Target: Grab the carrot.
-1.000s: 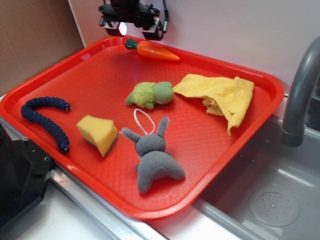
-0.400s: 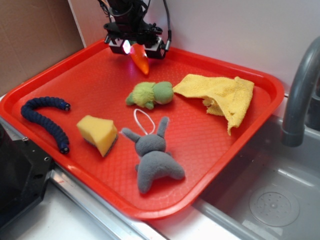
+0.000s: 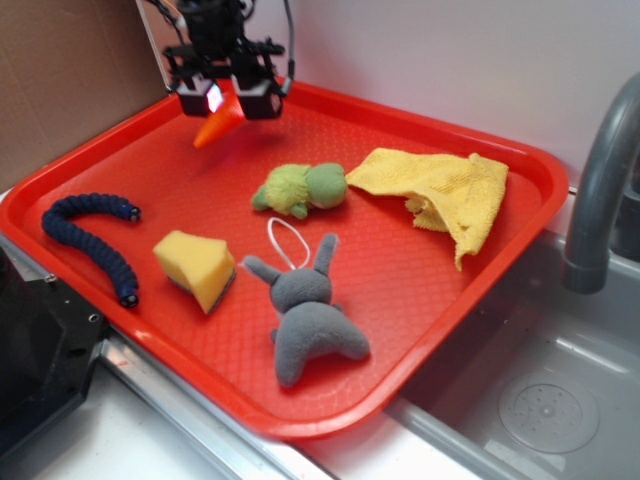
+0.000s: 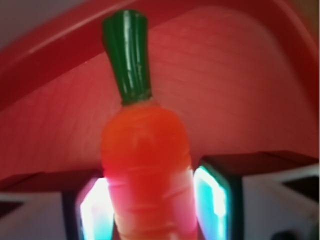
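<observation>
A: What's the biggest thing there?
B: The red tray, with a yellow cloth and a grey plush bunny on it.
A: And the gripper?
B: Over the tray's far-left corner, clamped on the carrot, which hangs clear of the tray, tip pointing down-left.

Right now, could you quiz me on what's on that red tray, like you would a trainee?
1. True or false: the pincer holds the carrot above the tray.
2. Which toy lies nearest the yellow sponge wedge? A) grey bunny B) yellow cloth C) green plush
3. What colour is the carrot's stub in the wrist view?

Key: 1 true; 2 A; 3 dark green.
</observation>
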